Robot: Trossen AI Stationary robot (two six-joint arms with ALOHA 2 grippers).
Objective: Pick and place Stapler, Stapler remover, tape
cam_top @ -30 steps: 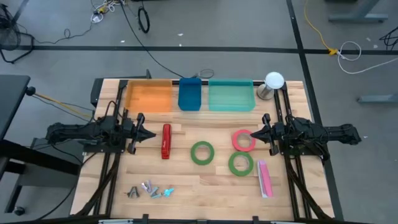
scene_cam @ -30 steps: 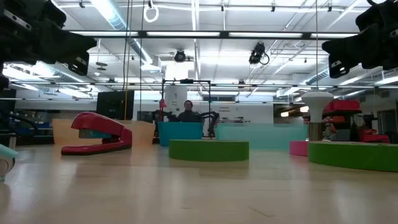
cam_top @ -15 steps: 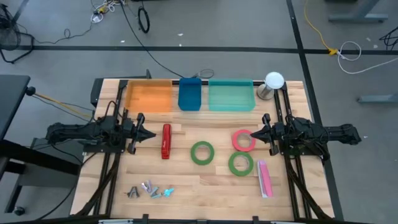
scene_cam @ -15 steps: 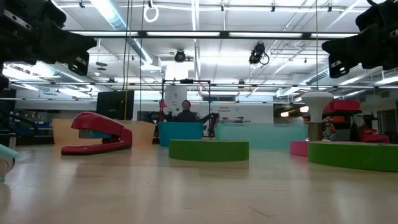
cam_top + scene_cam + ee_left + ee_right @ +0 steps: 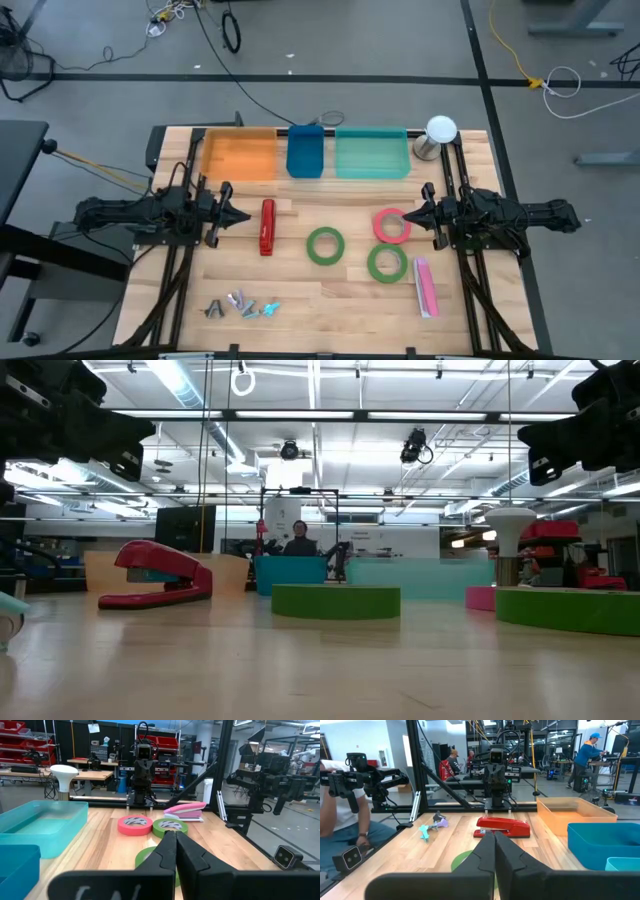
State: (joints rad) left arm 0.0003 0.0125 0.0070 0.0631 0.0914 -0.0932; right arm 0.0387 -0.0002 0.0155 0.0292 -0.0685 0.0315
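Observation:
A red stapler [image 5: 267, 227] lies flat on the wooden table just right of my left gripper [image 5: 243, 216], which is shut and hovers level above the table at the left side. A pink stapler [image 5: 426, 286] lies near the right front. Several small staple removers [image 5: 240, 304] lie at the near left. Two green tape rolls [image 5: 325, 245] [image 5: 386, 263] and a red-pink tape roll [image 5: 392, 226] lie flat in the middle. My right gripper [image 5: 407, 215] is shut and hovers beside the red-pink roll, touching nothing.
Along the far edge stand an orange bin [image 5: 238, 155], a blue bin [image 5: 305, 152] and a teal bin [image 5: 371, 153], with a white round-topped object [image 5: 438, 134] at the far right corner. A person [image 5: 335, 815] is beside the table's near edge.

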